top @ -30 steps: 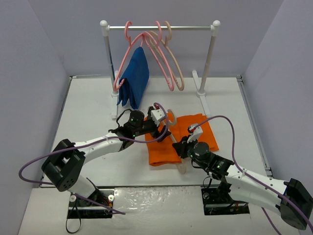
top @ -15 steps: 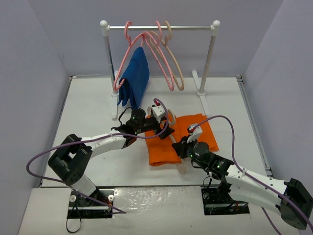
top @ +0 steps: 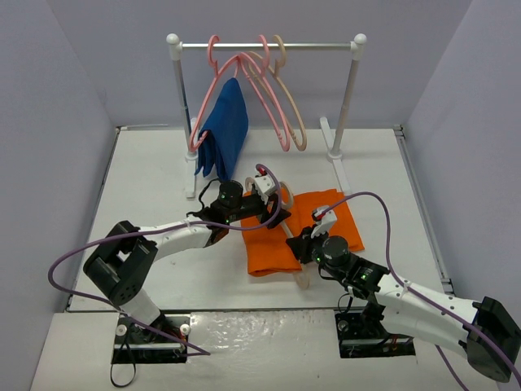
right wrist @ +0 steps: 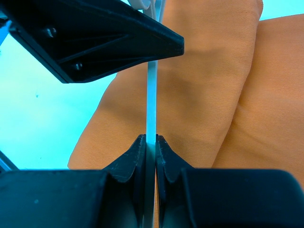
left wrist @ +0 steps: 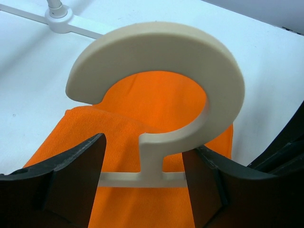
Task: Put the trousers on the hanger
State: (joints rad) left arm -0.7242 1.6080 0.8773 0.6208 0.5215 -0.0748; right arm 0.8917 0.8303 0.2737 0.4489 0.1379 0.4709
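Note:
The orange trousers [top: 281, 236] lie folded on the white table. The cream-beige hanger [top: 286, 195] is held in the air over them, its hook toward the rack. In the left wrist view the hook [left wrist: 156, 57] arches above the trousers [left wrist: 128, 204]. My left gripper [left wrist: 149, 147] is open, one jaw on each side of the hook's neck, with a gap on both sides. My right gripper [right wrist: 151, 142] is shut on the hanger's thin edge [right wrist: 151, 95], lower down over the trousers [right wrist: 204, 95]. From above, my right gripper [top: 313, 238] sits at the cloth's middle and my left gripper [top: 273, 213] at its top left.
A clothes rack [top: 265, 46] stands at the back with several pink and pale hangers [top: 281, 122] and a dark blue garment [top: 225, 130]. Its right foot [top: 335, 163] reaches toward the trousers. Grey walls close in both sides.
My left arm has shifted a little right toward the hanger's hook, and its jaws have narrowed around the neck. The right gripper and the hanger have stayed put.

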